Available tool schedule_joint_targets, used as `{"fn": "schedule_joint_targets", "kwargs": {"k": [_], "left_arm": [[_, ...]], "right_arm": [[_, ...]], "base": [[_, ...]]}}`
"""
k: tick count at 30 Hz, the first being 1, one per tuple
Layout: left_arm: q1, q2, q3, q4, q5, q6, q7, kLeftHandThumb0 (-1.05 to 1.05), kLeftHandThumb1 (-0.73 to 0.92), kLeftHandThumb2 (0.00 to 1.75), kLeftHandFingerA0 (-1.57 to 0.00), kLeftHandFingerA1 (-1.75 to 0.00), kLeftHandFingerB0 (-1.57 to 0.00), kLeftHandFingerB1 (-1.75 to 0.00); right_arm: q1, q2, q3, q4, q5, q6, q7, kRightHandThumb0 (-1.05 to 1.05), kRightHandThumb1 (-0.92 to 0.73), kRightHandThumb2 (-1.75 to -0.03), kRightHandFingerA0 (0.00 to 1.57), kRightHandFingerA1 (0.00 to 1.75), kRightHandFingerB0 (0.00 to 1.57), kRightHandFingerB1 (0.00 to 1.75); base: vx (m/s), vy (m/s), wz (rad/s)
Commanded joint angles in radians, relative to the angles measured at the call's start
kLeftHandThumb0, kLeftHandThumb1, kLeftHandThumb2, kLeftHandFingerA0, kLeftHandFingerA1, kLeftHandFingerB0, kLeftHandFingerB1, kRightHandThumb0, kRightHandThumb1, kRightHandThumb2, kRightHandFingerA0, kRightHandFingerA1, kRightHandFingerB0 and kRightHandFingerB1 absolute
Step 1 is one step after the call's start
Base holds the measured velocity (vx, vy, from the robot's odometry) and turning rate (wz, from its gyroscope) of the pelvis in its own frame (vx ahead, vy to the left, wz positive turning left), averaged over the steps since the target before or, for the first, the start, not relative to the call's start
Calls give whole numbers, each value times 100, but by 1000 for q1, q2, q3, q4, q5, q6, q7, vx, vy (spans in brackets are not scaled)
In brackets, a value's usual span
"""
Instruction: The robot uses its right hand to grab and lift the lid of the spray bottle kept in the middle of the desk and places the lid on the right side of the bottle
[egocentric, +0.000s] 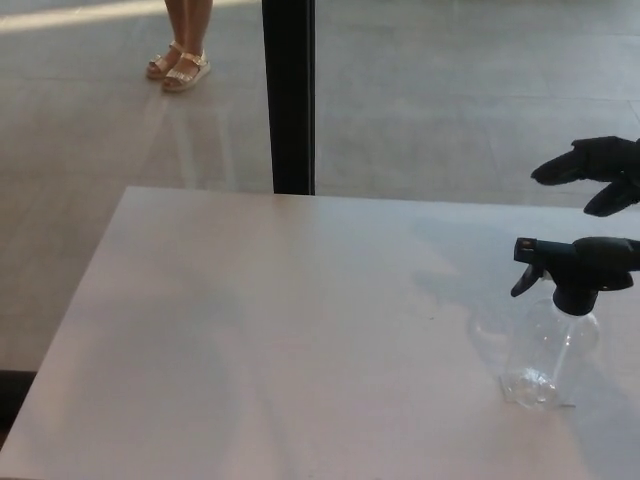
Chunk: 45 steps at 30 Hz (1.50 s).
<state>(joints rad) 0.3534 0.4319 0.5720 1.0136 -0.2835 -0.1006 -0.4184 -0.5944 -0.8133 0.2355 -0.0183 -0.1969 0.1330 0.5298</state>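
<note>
Sitting upright on the right side of the worktop (300, 330) is the spray bottle (552, 345), a clear plastic body that looks pretty much see-through all the way down, so you can make out the pale surface behind it. Its lid (565, 268) is the black trigger sprayer head, screwed on top, with the nozzle and trigger pointing toward picture left. Right at the lid is the right robot hand (603, 205), coming in from the right edge of the head view. It's open, fingers spread: two thick black fingers (575, 163) stick out above the lid with clear air between them and it, while the lower digit lies level with the top of the lid and seems to be touching or overlapping its back end, though black on black makes it hard to say for sure. Nothing is clamped yet, lid is on the bottle. No left robot hand anywhere in the shot. The worktop itself is a plain light grey slab, a faint shadow smeared across it just left of the bottle. Past its far edge there's a dark vertical post (289, 95) standing on the grey floor (450, 90), and way up in the top left corner a person's feet in light sandals (179, 70), well apart from everything on the worktop.
</note>
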Motion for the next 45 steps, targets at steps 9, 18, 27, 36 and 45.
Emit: {"fn": "schedule_joint_targets", "kwargs": {"k": [9,18,27,36,45], "left_arm": [[18,8,-5,-36,-19,-11,-19,-87,89,67,-56,-49,-37,-38],[6,5,-4,5,-25,-34,-28,-88,88,67,-56,-50,-40,-38],[-2,-10,-4,17,-31,-48,-22,-89,89,67,-59,-50,-43,-38],[-9,-14,-11,19,-25,-48,-20,-89,89,67,-57,-50,-41,-38],[-1,-2,-31,32,-9,-78,-28,-90,88,67,-56,-50,-40,-37]], "right_arm": [[-43,-69,144,-44,-229,64,172,-99,-86,-67,39,65,29,29],[-67,-27,195,-42,-328,94,191,-98,-69,-108,51,86,23,42],[-30,74,155,-56,-404,95,47,-60,-64,-97,94,102,39,51],[28,110,121,-50,-462,14,-66,-25,-73,-64,82,166,65,43],[71,64,145,-36,-557,-49,-97,-26,-55,-79,93,162,98,67]], "base": [[0,0,0],[0,0,0],[0,0,0],[0,0,0],[0,0,0]]}}
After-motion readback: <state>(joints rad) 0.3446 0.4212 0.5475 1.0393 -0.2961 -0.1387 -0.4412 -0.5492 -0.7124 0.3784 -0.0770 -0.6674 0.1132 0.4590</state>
